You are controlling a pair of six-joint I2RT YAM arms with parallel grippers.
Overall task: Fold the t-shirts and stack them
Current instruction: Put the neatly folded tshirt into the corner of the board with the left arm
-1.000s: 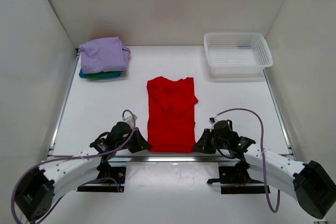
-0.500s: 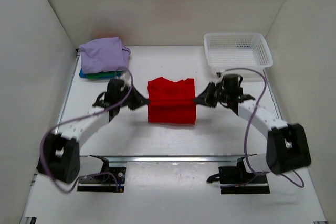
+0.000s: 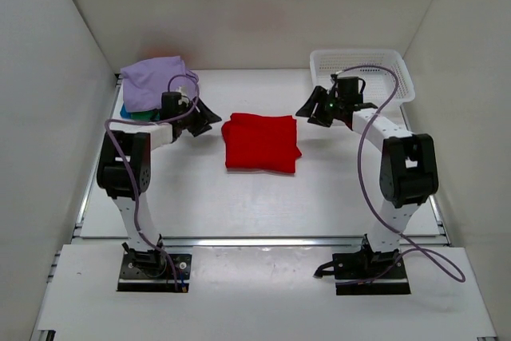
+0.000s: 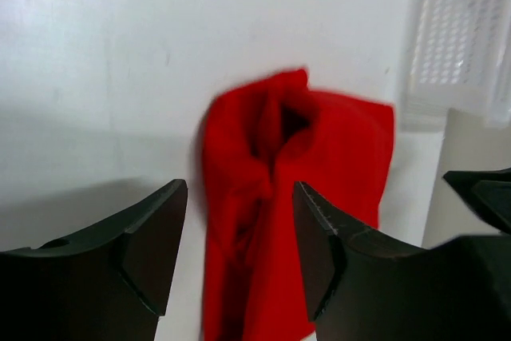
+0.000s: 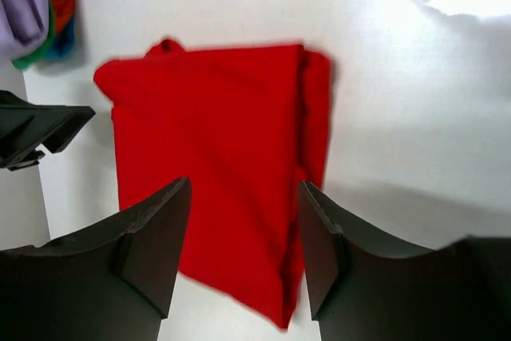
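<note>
Now we are letting go of the plain bright red cloth t-shirt, freshly doubled over at the middle of the white table, left gripper and right gripper both apart and empty beside it, seemingly ready for the lavender-topped stack.

Lab; white enclosure walls

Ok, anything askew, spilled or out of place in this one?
Nothing serious. The folded red t-shirt lies slightly skewed, its layers bunched at one end, and the lavender t-shirt sags unevenly over the pile beneath. Nothing spilled or damaged.
</note>
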